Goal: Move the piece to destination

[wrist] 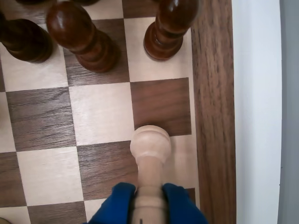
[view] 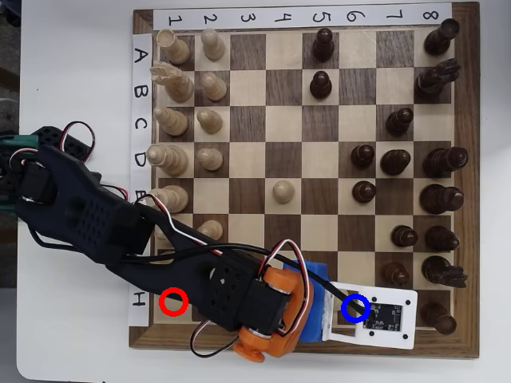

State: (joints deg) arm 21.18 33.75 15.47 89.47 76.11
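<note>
The blue jaws are clamped on the small pale cream wooden chess piece (wrist: pixel 149 163), its long axis pointing ahead toward the dark brown board square (wrist: pixel 161 106).

Matt pale wooden piece (wrist: pixel 150 144), glossy dark pieces (wrist: pixel 79 35), grained wood board (wrist: pixel 212 93)

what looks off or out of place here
In the wrist view the end effector grips the pale piece, which hangs over the board rather than standing on a square. In the overhead view the arm covers the H row. Nothing is toppled or damaged.
</note>
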